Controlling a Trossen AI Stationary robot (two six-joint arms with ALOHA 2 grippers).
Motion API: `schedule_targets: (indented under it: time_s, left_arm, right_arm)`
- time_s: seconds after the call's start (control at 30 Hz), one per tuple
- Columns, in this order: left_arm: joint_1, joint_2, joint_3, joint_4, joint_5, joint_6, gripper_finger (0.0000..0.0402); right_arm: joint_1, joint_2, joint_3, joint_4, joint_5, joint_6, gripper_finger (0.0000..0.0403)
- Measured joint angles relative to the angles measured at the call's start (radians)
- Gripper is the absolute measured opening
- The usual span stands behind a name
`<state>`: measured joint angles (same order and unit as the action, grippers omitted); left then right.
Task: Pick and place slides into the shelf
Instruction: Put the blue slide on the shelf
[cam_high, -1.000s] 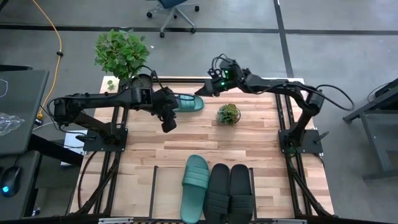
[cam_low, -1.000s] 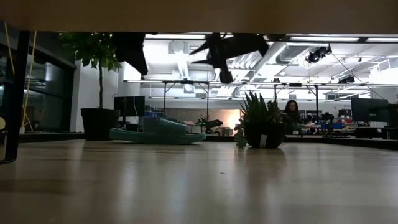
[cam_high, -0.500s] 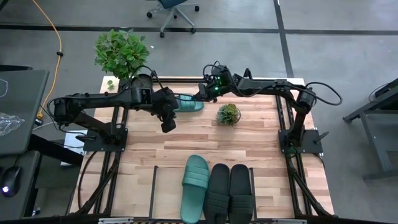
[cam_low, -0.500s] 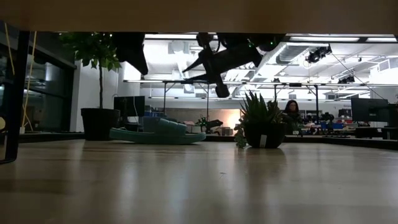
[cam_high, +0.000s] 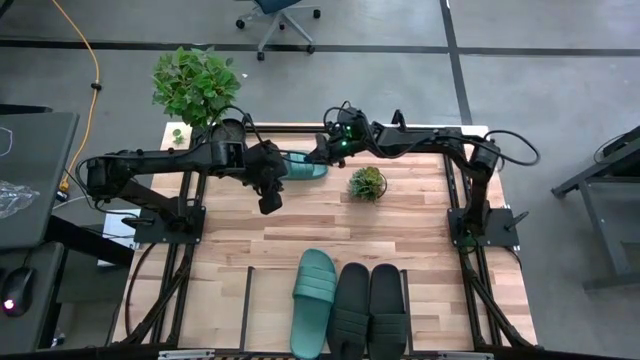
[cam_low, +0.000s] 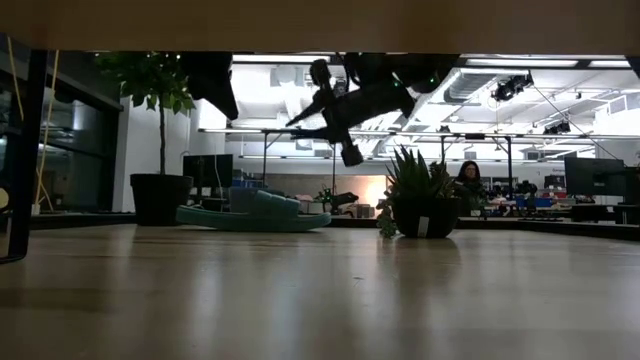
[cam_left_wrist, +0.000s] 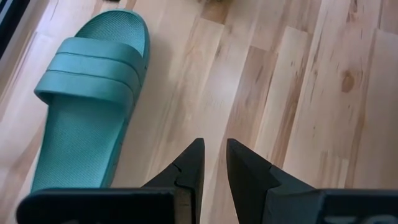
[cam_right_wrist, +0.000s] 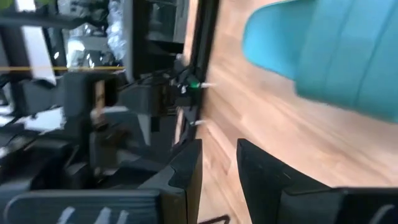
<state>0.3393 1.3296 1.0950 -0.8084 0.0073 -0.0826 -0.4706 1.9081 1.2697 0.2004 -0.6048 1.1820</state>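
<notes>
At the table's far edge, your right gripper (cam_high: 322, 152) reaches over the loose teal slide (cam_high: 303, 167), fingers slightly apart, empty; your left gripper (cam_high: 270, 203) hovers beside it, narrowly parted.

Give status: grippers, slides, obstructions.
Left gripper and right gripper both empty beside the loose teal slide at table's far edge. Three slides at near edge. Potted plant close by.

Both arms matte black, jointed, with looping black cables. Right arm (cam_high: 420, 138) has a green light at its wrist. Fingers (cam_left_wrist: 189, 169) dark, wedge-shaped, tapering.
</notes>
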Motion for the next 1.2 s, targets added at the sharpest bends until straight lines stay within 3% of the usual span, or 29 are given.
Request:
schedule_targets:
  time_s: [0.23, 0.63, 1.2]
  left_arm:
    - [0.000, 0.000, 0.000, 0.000, -0.007, 0.007, 0.0058]
    - [0.000, 0.000, 0.000, 0.003, -0.008, 0.008, 0.0058]
    - [-0.002, 0.001, 0.000, 0.004, 0.010, 0.034, 0.0058]
  right_arm:
    - [0.000, 0.013, 0.000, -0.011, 0.066, 0.000, 0.0100]
    - [0.021, 0.019, -0.001, -0.129, 0.169, 0.048, 0.0156]
    - [0.053, 0.041, -0.001, -0.126, 0.310, 0.097, 0.0158]
